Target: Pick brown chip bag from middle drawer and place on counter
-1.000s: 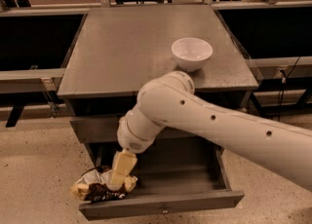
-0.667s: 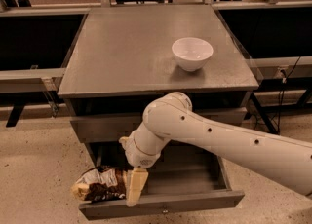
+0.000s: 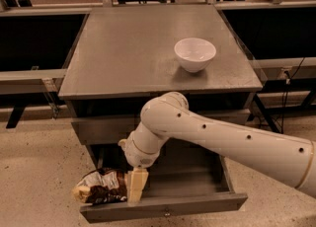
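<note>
The brown chip bag lies crumpled at the left front corner of the open middle drawer, partly hanging over its left side. My gripper points down into the drawer, just right of the bag and touching or nearly touching its right end. The white arm comes in from the right and hides part of the drawer's inside. The grey counter is the cabinet top above.
A white bowl stands on the right side of the counter. The upper drawer front is closed above the open drawer. Dark shelving and rails flank the cabinet on both sides. Speckled floor lies below.
My gripper has moved down, from above the bag to just beside its right end. The bag has stayed where it was.
</note>
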{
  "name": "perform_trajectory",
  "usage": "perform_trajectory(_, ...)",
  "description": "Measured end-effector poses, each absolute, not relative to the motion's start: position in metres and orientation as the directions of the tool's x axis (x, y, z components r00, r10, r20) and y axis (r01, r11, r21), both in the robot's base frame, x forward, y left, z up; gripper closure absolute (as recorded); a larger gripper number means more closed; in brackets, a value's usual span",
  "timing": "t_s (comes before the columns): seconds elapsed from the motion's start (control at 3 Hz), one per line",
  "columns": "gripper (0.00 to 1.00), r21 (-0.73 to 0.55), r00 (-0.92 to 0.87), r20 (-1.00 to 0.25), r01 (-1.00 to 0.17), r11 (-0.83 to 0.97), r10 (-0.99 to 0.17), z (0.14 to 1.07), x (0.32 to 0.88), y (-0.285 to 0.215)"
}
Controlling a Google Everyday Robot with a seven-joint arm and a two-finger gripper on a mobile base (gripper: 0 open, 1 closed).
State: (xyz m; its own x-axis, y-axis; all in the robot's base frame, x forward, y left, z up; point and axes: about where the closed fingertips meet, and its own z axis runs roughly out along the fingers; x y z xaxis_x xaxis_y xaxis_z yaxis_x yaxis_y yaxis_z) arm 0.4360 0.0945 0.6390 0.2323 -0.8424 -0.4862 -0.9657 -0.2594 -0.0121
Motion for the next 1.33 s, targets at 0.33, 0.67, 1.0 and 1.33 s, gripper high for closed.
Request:
perform_trajectory(0.33,0.00,0.005,0.269,-0.453,-0.953,-0.304,-0.850,0.590,0.435,0.125)
perform_trajectory(0.67,0.00,-0.057,0.308,-0.414,-0.948,-0.313,-0.857,0.543,0.445,0.167)
perform_trajectory(1.0,0.00,-0.122,0.317,-0.433,-0.948,-0.293,-0.844,0.524,0.461,0.200)
perform_trajectory(1.33,0.16,-0.114,0.279,-0.491,-0.960,-0.256,-0.825,0.508,0.467,0.214)
